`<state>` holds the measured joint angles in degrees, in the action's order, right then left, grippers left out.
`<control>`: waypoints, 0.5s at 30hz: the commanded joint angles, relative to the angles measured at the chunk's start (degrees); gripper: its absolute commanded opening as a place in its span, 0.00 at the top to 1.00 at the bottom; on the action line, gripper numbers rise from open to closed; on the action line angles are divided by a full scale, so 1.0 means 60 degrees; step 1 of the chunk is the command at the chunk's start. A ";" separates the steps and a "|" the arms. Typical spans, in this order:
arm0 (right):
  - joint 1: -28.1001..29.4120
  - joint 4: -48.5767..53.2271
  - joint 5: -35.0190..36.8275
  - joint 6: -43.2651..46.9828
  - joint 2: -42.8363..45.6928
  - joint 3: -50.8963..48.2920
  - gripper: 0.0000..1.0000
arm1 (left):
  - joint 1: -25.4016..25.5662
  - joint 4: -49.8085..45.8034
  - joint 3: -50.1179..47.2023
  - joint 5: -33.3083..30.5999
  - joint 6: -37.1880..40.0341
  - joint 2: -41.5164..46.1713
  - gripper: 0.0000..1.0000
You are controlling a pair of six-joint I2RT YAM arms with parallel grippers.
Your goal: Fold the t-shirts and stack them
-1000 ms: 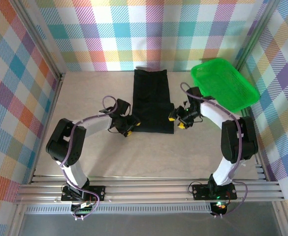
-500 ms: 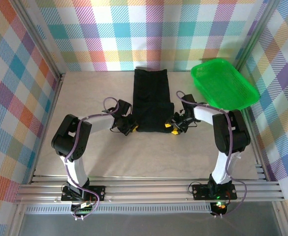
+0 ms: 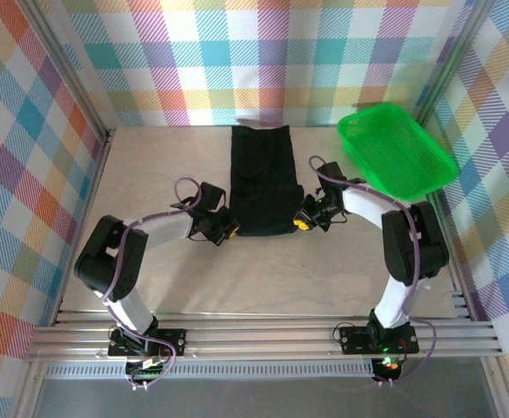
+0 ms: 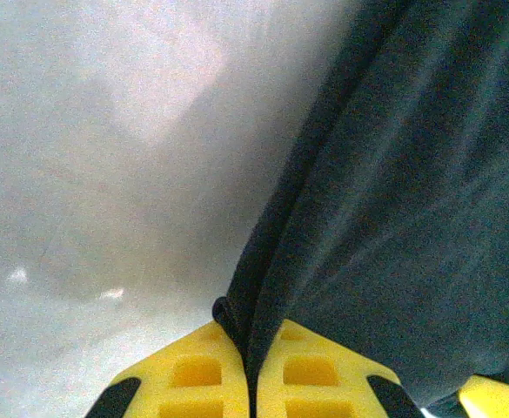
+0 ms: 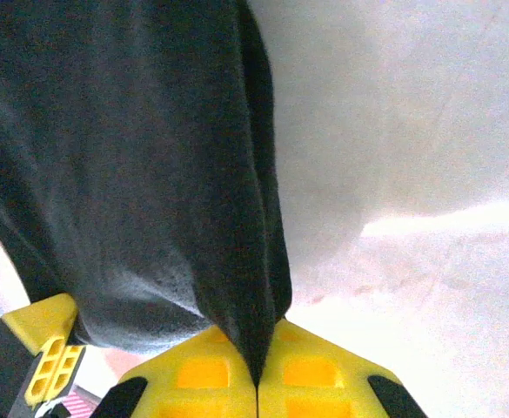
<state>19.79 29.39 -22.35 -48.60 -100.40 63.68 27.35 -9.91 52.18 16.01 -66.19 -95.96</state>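
Newly shut end effectors [image 3: 226, 232] [image 3: 301, 223] — pinching soft, creased black t-shirt [image 3: 258, 174].

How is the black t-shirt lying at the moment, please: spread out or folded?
Folded: the t-shirt is a narrow lengthwise strip, no sleeves showing, its near corners pinched by the left hand and right hand.

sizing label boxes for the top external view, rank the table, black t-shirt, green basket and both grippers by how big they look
1. table
2. black t-shirt and green basket, too close to rank
3. left gripper and right gripper, smallest, and they look alike
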 commanded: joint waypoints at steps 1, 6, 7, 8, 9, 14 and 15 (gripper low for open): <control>0.0288 0.0715 0.0063 0.0451 0.0997 -0.0792 1.00 | 0.0115 -0.1309 -0.0662 0.0397 0.0452 0.0997 1.00; 0.1126 0.1190 -0.0235 0.0405 0.2638 -0.2074 1.00 | 0.0502 -0.2460 -0.1834 0.1179 0.0885 0.2666 1.00; 0.1359 0.1381 -0.0341 0.0359 0.2979 -0.2285 1.00 | 0.0633 -0.2790 -0.2068 0.1239 0.0901 0.3178 1.00; 0.1592 0.1617 -0.0443 0.0294 0.3314 -0.2462 1.00 | 0.0774 -0.2966 -0.2321 0.1314 0.0836 0.3777 1.00; 0.1785 0.1812 -0.0526 0.0226 0.3628 -0.2580 1.00 | 0.0911 -0.3113 -0.2522 0.1373 0.0743 0.4317 1.00; 0.2255 0.2975 -0.0929 -0.0374 0.5203 -0.2835 1.00 | 0.1559 -0.3672 -0.3071 0.1528 -0.0375 0.7204 1.00; 0.2254 0.3221 -0.0912 -0.0435 0.5395 -0.2723 1.00 | 0.1625 -0.3751 -0.3020 0.1448 -0.0556 0.7614 1.00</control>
<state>33.21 42.24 -26.20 -48.95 -71.18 46.83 35.97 -28.42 34.57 23.62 -65.58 -55.79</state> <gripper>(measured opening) 0.055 0.073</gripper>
